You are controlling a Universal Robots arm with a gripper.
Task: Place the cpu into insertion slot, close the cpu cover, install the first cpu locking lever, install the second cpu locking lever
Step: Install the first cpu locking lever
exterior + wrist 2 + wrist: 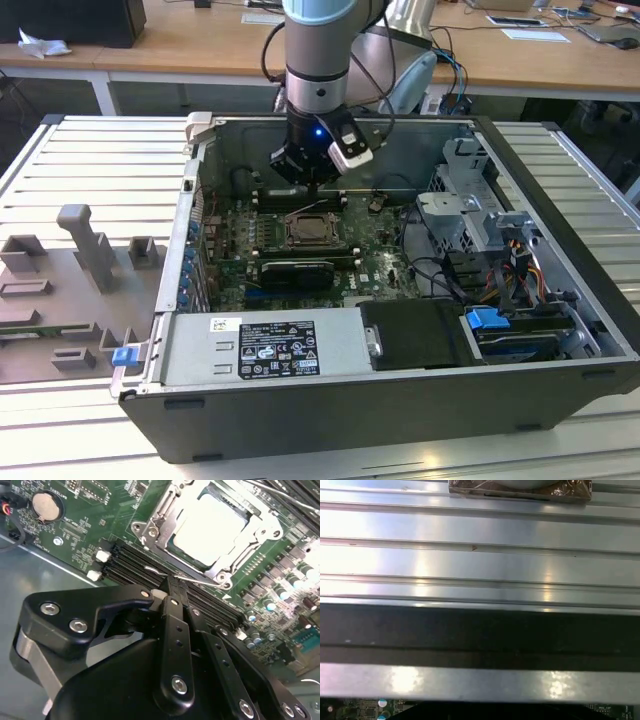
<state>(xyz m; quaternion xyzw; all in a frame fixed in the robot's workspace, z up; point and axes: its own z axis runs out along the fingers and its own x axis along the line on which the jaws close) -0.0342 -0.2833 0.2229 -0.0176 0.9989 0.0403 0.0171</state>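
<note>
A: One cpu [210,527], pale silver top, sitting in one insertion slot [175,542] on the green board. One cpu cover [160,511], silvery frame, lying around the chip w/ its cut-out showing the top.

B: Tool?

A: One tool [170,587], black, fingers drawn together, tip right at a thin metal lever rod [192,580] just beside the socket, over the dark memory slots [125,560]. Can't tell if it actually grips the rod.

B: And in the exterior view?

A: Tool [313,180] hangs inside one open PC case [330,410], just behind the socket [312,230].

B: Surface, room?

A: Case lies on a ribbed metal bench [90,150]; grey plastic fixtures [85,245] toward the exterior view's left. Wooden desks [200,45] behind w/ papers.
</note>
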